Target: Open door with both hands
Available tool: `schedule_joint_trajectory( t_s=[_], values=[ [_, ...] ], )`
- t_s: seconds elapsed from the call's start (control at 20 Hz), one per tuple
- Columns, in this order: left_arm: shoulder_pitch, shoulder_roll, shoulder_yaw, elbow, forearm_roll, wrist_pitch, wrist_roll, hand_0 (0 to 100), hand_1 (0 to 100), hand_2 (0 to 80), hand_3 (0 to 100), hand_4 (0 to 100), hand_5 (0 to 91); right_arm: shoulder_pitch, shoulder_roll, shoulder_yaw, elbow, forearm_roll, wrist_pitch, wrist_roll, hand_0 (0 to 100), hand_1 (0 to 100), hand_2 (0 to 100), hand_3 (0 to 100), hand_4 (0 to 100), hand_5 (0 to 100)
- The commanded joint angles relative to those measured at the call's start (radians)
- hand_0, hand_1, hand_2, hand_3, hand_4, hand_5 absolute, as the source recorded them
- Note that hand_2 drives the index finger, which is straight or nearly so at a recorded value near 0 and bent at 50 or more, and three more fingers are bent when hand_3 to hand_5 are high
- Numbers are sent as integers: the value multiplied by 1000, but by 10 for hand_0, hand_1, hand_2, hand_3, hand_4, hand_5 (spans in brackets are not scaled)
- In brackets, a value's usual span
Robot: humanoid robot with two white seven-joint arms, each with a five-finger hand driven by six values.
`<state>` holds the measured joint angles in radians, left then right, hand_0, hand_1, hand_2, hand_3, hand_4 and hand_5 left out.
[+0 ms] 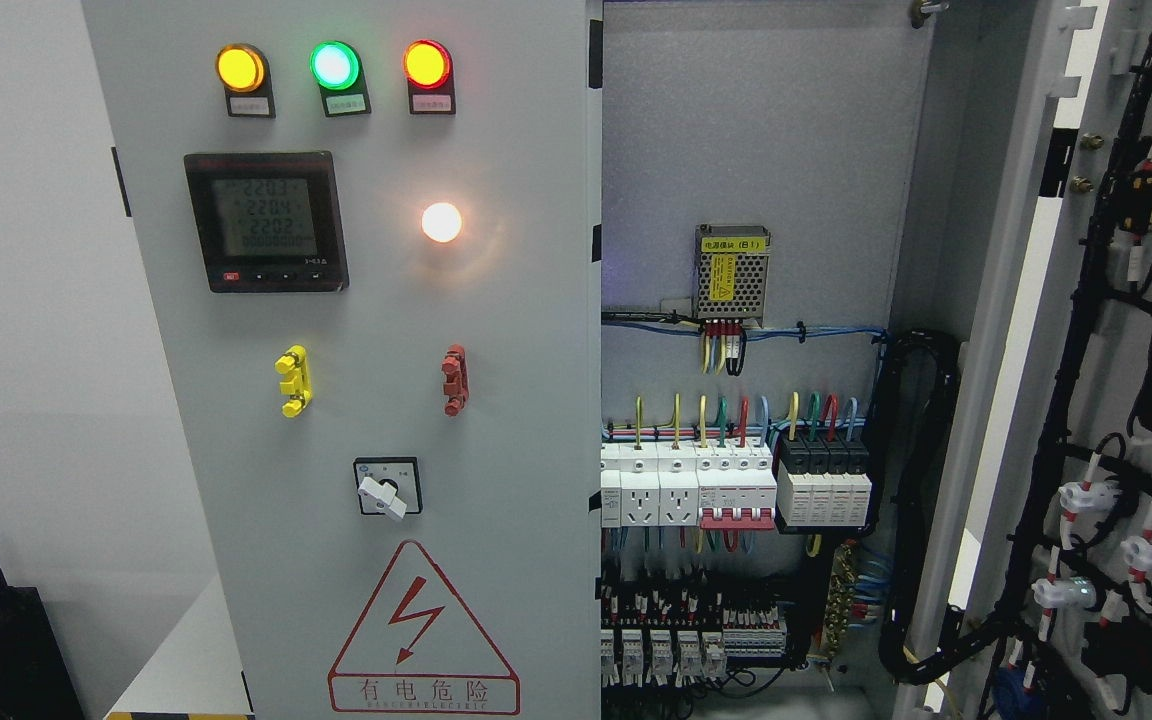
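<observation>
Neither robot hand in view, right door (1026,330) swung wide open, left door (376,400) closed.

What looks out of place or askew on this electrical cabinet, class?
Only the right door stands out: it is swung wide open, baring the wiring inside, while the left door is shut. Nothing looks damaged.

Robot body: nothing of it in your head view.
You get no arm, hand, casing, cable or marking of the robot to describe here. All you see is the grey metal cabinet's closed left door (356,400) and its open right door (1026,330). The dark shape at the lower left is too unclear to call.
</observation>
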<state>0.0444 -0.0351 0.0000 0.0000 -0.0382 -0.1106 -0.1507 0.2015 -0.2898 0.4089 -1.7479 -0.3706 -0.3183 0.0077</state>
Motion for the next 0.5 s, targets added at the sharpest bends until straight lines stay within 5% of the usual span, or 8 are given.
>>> schedule_joint_trajectory(
  t_s=[0.0,0.2,0.45],
  values=[
    [0,0,-12,-23,0,2,0,0,0,0,0,31,0,-89,50,-51,2,-19,53,-5,108,0,0,0,0,0],
    [0,0,-12,-23,0,0,0,0,0,0,0,31,0,-155,69,-64,14,-54,140,-3,108,0,0,0,0,0],
    [0,0,-12,-23,0,0,0,0,0,0,0,31,0,-214,95,-64,36,-67,172,-3,108,0,0,0,0,0]
  ],
)
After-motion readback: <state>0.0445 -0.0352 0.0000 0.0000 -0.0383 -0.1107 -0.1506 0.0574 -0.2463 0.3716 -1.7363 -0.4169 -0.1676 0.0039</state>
